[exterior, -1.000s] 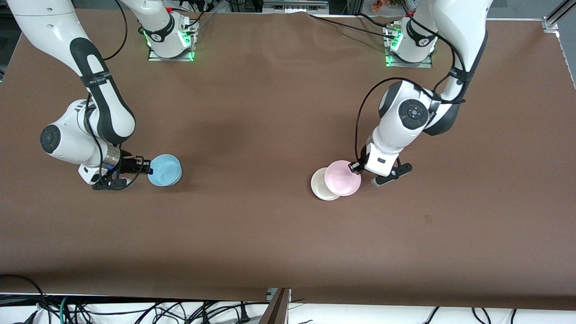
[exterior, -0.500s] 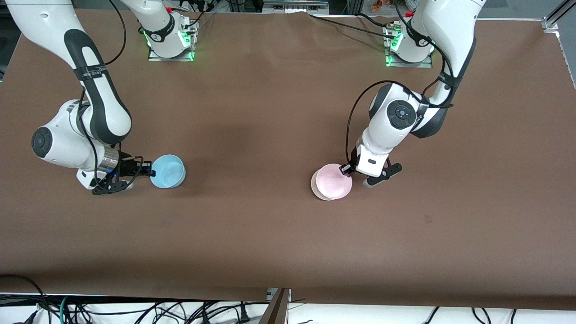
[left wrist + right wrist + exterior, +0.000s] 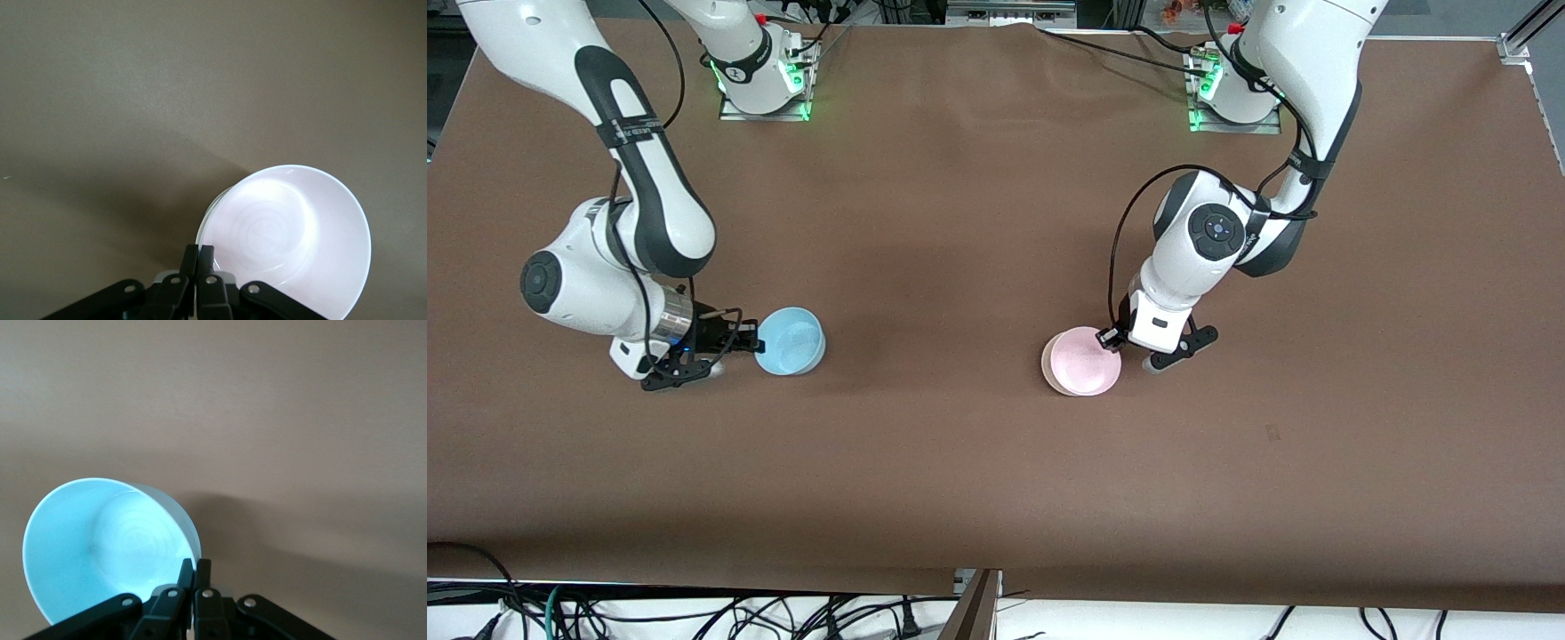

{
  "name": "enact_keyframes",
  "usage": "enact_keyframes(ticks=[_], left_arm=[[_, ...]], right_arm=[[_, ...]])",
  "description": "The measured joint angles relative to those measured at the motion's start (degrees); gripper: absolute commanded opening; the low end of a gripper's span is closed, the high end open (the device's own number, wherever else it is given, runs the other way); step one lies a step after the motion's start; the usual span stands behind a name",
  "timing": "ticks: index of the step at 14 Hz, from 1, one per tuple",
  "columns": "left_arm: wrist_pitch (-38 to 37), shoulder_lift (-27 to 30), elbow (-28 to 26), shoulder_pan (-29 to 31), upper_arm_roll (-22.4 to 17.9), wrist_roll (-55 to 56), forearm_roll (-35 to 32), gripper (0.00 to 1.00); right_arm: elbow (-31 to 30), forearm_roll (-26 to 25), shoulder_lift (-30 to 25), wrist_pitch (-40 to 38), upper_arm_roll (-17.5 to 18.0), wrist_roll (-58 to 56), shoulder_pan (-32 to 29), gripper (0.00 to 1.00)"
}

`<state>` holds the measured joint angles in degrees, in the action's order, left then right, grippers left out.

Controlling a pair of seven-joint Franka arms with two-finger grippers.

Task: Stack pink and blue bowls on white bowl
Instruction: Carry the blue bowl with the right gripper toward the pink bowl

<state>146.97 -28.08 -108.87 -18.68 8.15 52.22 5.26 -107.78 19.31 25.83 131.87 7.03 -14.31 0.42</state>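
Observation:
My left gripper (image 3: 1112, 339) is shut on the rim of the pale pink bowl (image 3: 1085, 360). That bowl is held above the white bowl (image 3: 1047, 364), of which only a thin crescent of rim shows. In the left wrist view the pink bowl (image 3: 293, 233) fills the space past my left gripper (image 3: 198, 257), and a sliver of the white bowl (image 3: 204, 227) peeks out beside it. Toward the right arm's end of the table, my right gripper (image 3: 749, 343) is shut on the rim of the light blue bowl (image 3: 790, 340). The right wrist view shows the blue bowl (image 3: 100, 553) pinched by my right gripper (image 3: 195, 571).
The brown table (image 3: 978, 462) stretches wide between the two bowls and toward the front camera. The arm bases (image 3: 763, 80) (image 3: 1234, 89) stand at the table's edge farthest from the front camera. Cables (image 3: 694, 613) hang below the nearest edge.
My left gripper carried the pink bowl sideways from partly overlapping the white bowl to hovering over most of it. My right gripper moved the blue bowl a little toward the middle of the table.

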Motion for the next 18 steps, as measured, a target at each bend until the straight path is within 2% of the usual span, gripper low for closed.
enact_keyframes(ticks=[7,18], left_arm=[[0.95,-0.99,0.07,-1.13,0.00,1.56,0.00,0.00],[3.86,-3.25,0.10,-1.37,-0.46,2.04,0.00,0.00]], right_arm=[[3.54,0.00,0.00,0.03,0.39,15.40,9.46,0.00],[9.92,-0.17,1.83,0.08,0.39,36.98,18.67,0.00]])
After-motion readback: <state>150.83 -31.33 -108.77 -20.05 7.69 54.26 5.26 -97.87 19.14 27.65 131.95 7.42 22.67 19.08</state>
